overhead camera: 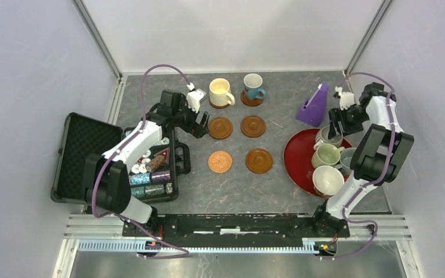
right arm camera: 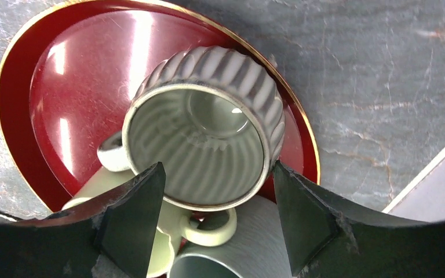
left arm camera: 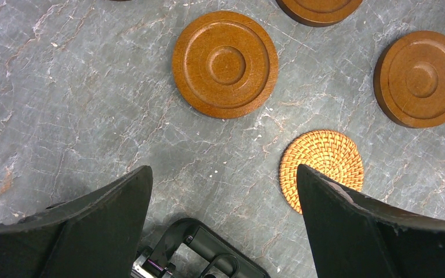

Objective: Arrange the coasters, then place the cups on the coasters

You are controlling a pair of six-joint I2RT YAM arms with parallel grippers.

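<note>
Two cups stand on brown coasters at the back: a cream cup [overhead camera: 221, 91] and a blue cup [overhead camera: 253, 87]. Three brown wooden coasters [overhead camera: 220, 128] [overhead camera: 253, 126] [overhead camera: 259, 161] and a woven orange coaster [overhead camera: 220, 161] [left arm camera: 324, 165] lie bare. My left gripper [overhead camera: 200, 127] [left arm camera: 223, 174] hangs open over bare table beside a brown coaster [left arm camera: 225, 63]. My right gripper [overhead camera: 331, 128] [right arm camera: 217, 171] is shut on the grey striped cup [right arm camera: 208, 127] over the red tray [right arm camera: 64, 98]. The pale green cup [overhead camera: 326, 155], grey-blue cup [overhead camera: 347, 159] and white cup [overhead camera: 328, 180] sit on the tray.
A purple cone-shaped object [overhead camera: 313, 106] stands behind the tray [overhead camera: 295, 156]. An open black case [overhead camera: 84, 153] with poker chips [overhead camera: 150, 171] lies at the left, its edge [left arm camera: 208, 249] just below my left fingers. White walls enclose the table.
</note>
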